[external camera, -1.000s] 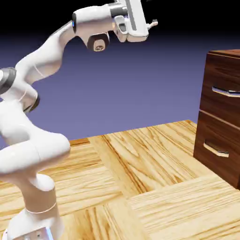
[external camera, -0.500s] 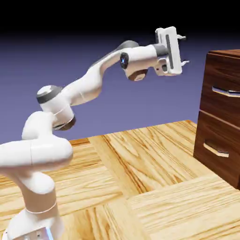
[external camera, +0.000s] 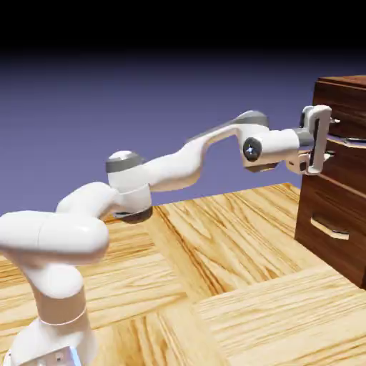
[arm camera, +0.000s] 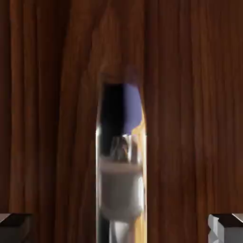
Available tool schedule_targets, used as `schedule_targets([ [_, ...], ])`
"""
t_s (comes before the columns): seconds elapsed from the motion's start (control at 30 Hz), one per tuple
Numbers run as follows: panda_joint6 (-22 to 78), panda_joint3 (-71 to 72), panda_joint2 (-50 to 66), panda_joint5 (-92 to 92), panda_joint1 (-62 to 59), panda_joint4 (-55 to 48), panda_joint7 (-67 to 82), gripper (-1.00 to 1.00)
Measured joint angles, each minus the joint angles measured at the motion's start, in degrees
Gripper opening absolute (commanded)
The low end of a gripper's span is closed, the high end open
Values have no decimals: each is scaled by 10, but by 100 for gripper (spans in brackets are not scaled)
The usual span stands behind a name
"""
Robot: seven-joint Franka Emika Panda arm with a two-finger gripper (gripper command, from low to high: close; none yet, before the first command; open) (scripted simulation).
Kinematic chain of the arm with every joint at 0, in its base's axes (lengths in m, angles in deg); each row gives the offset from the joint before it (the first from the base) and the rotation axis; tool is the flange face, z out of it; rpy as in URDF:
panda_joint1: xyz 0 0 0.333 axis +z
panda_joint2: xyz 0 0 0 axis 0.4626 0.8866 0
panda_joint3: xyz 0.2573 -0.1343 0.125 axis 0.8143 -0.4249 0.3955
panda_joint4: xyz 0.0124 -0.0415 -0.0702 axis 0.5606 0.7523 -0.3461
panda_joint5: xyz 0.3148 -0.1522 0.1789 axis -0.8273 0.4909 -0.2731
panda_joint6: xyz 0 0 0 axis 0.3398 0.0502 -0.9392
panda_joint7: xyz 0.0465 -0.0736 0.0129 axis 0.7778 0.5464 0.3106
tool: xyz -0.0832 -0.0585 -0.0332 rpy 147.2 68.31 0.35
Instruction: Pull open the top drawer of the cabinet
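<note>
The dark reddish-brown cabinet [external camera: 336, 200] stands at the exterior view's right edge. My gripper [external camera: 334, 137] is stretched out level against the top drawer [external camera: 354, 107], one finger above and one below its silver bar handle. In the hand view the drawer's wood [arm camera: 190, 118] fills the picture. The shiny handle [arm camera: 121, 185] runs up the middle and mirrors the arm. My gripper [arm camera: 121, 230] is open: the two grey fingertips [arm camera: 14, 227] sit far apart at the bottom corners, on either side of the bar and clear of it.
Below the top drawer is a lower drawer front with a paler curved handle [external camera: 330, 229]. The cabinet stands on a light wood-plank floor [external camera: 236, 271]. The arm's elbow [external camera: 127, 171] hangs over the floor left of the cabinet.
The arm has swung down and to the right, from high above the floor to the top drawer's front. The jaws have stayed wide open throughout.
</note>
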Motion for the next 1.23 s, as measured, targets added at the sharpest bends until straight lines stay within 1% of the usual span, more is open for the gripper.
schedule_targets([
  [0.03,-3,0,1,1,-4,-7,-1,-100],
  [0.1,-3,0,1,1,-4,-7,-1,-100],
  [0.7,127,6,-35,-12,238,367,49,-100],
  [1.13,181,1,-59,29,458,636,64,-100],
  [1.17,181,1,-60,30,461,640,64,100],
  [1.23,182,1,-60,31,461,640,63,100],
])
